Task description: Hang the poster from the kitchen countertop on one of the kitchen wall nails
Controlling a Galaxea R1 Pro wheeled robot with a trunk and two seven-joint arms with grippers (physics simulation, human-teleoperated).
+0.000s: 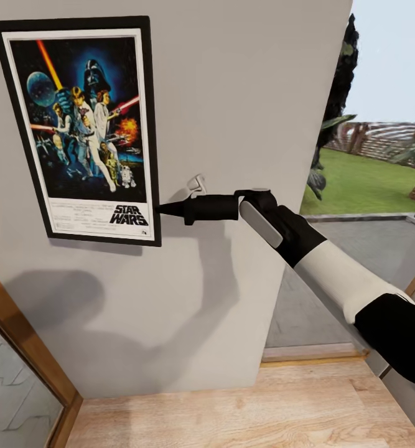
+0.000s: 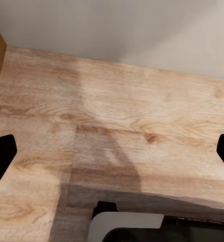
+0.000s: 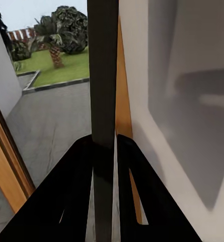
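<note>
The right arm [image 1: 350, 292] reaches up from the lower right of the head view toward the grey wall [image 1: 244, 124], its forearm slanting up and its wrist bent so that the right gripper [image 1: 163, 210] lies level and points across the wall. Its tip meets the lower right edge of the poster [image 1: 83, 127], near the "STAR WARS" lettering. In the right wrist view the two black fingers [image 3: 74, 191] stand narrowly apart and pinch the poster's thin black frame [image 3: 102, 70] edge-on between them. The poster is held a little off the wall, upright with a slight tilt, high in the head view's upper left; its bottom edge throws a shadow on the wall just beneath. The wall ends in a vertical corner to the right of the arm, and past it lie a paved yard [image 1: 369, 242], a lawn [image 1: 363, 180] and trees. Below the poster the wall meets a wooden floor [image 1: 244, 410], with a wooden door frame [image 1: 27, 342] slanting along the lower left. The left gripper [image 2: 112, 151] hangs well above that floor near the wall's foot, its two fingertips [image 2: 1, 156] spread wide at either side of the left wrist view with nothing between them.
</note>
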